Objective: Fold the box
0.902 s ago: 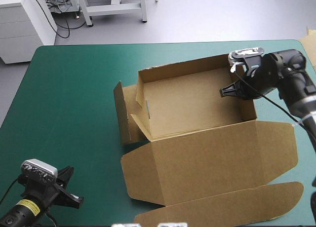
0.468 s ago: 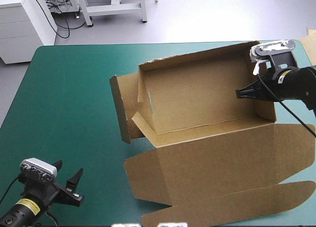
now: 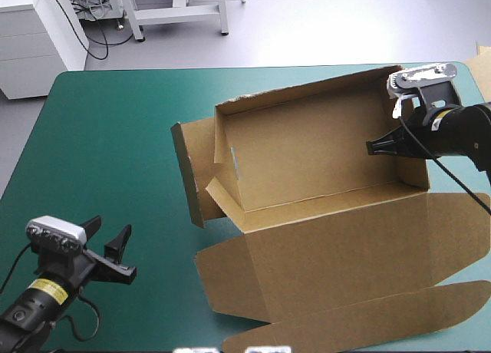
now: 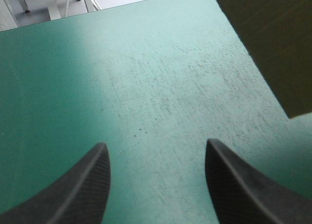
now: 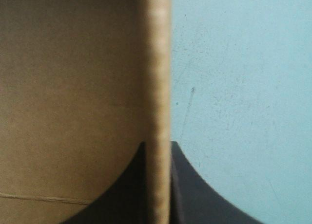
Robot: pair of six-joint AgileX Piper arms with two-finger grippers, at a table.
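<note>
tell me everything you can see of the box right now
The box is a cut sheet of brown board, half built into an open tray, held up above the teal-green cover. The far wall and right wall stand; the left end panel leans outward, untucked. The lid extends toward the near edge, its rounded tuck flap beyond. The right gripper is shut on the right wall; nothing else touches it.
</note>
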